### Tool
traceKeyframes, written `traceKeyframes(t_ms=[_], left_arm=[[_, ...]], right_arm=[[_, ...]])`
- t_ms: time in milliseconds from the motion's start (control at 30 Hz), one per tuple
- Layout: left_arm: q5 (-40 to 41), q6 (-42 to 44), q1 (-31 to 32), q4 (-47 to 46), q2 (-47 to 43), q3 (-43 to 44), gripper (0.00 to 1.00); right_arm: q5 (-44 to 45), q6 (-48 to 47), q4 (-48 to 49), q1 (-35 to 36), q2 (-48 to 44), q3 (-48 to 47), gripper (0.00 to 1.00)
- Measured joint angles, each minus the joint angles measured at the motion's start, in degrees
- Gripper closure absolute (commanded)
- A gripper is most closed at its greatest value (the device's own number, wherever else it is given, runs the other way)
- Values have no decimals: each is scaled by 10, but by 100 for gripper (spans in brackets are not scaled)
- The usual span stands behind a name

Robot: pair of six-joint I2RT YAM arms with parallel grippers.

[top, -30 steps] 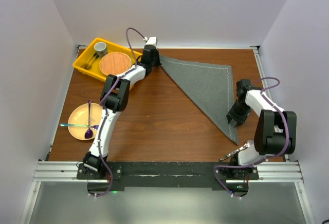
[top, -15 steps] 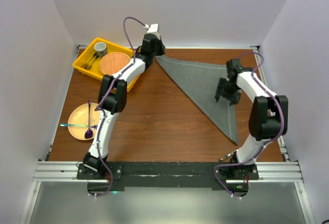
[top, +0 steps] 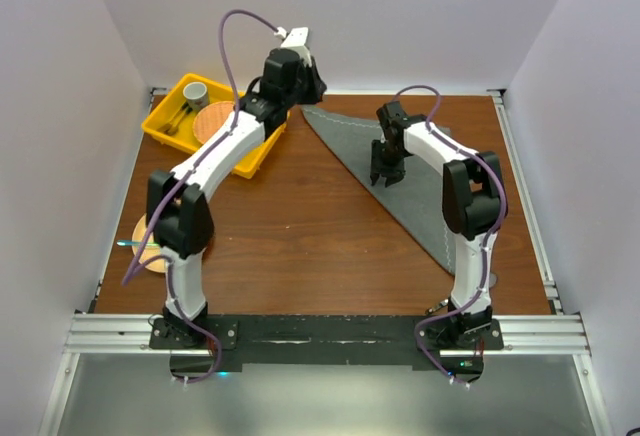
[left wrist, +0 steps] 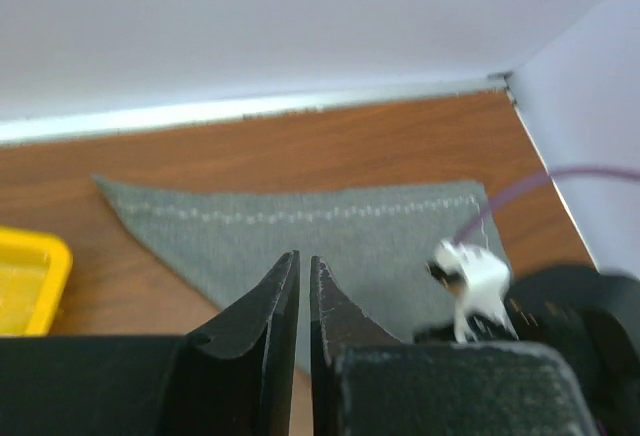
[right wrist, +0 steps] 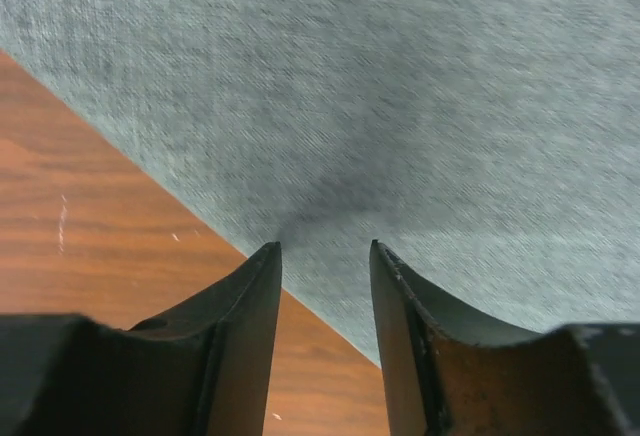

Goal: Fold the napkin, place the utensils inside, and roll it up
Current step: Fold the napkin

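Moved: right hand (right wrist: 325, 248) swung in from the table's (top: 300, 246) right edge; left hand (left wrist: 304, 259) lifted.
Napkin (top: 345, 131): triangle, far-right corner, fold running far-left to near-right.
Right hand: apart, empty, over fold, nearer.
Left hand: barely apart, empty, above far-left tip.

The napkin (top: 345, 131) was grey-green with a pale stitched line near its hem; the tray (top: 165, 106) was bright yellow, the table (top: 300, 226) brown wood-grain, the cable (top: 223, 41) purple
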State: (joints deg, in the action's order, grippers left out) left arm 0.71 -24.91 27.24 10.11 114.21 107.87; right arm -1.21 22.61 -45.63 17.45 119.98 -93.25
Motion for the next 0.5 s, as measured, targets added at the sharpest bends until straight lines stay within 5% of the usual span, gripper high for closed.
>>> traceKeyframes(t_ms=[233,433,500], left_arm=[[-1,-13,38,97,-172,-158,79],[-24,-26,59,148,-309,-252,68],[-31,-30,58,155,-350,-282,64]], right_arm=[[-1,29,10,15,27,-13,52],[37,50,-36,15,-17,-9,23],[61,70,-61,7,-77,19,22]])
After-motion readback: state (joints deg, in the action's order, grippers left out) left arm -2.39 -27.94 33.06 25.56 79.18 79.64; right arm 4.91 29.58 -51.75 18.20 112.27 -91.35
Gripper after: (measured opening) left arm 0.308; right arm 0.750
